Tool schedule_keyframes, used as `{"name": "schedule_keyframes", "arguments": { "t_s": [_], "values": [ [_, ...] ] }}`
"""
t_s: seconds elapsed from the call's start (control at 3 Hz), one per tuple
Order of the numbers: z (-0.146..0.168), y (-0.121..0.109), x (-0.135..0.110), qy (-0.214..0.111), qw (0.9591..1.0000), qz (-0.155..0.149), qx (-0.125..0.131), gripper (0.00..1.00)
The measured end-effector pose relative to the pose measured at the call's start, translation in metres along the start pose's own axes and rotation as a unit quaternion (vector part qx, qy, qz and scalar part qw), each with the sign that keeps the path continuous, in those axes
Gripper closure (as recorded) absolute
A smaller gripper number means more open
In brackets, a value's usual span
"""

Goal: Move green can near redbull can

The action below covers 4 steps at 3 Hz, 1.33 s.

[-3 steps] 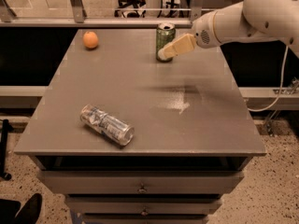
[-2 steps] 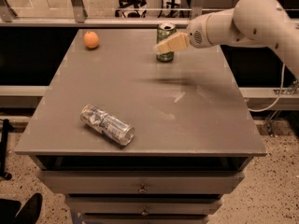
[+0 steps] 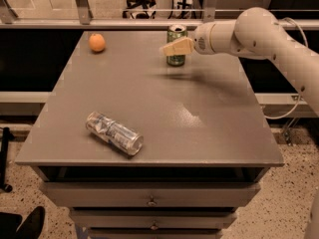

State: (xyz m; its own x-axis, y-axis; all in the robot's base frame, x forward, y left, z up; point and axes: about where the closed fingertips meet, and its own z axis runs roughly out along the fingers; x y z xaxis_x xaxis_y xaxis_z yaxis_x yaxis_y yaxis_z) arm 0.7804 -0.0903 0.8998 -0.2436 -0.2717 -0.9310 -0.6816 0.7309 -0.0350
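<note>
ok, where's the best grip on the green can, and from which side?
Mid-body, across the round side wall. The green can stands upright near the far edge of the table, so a level approach from the front right probably suits it. The gripper sits at that height, in front of the can's middle.

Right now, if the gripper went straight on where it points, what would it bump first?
Likely the green can, which the gripper overlaps, though depth is unclear. Past that, just table.
</note>
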Motion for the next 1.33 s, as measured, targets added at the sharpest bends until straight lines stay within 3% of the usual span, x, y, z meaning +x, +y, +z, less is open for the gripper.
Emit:
{"name": "schedule_keyframes", "arguments": {
  "t_s": [0.33,0.67,1.0,1.33],
  "values": [
    [0.007,-0.003,0.002,-0.013,0.9999,0.008,0.001,0.16],
    [0.005,0.005,-0.005,-0.032,0.9993,0.01,-0.015,0.47],
    [0.001,0.015,-0.013,-0.045,0.9984,0.011,-0.032,0.7],
    [-0.017,0.046,-0.026,-0.062,0.9947,0.003,-0.082,0.94]
  ]
}}
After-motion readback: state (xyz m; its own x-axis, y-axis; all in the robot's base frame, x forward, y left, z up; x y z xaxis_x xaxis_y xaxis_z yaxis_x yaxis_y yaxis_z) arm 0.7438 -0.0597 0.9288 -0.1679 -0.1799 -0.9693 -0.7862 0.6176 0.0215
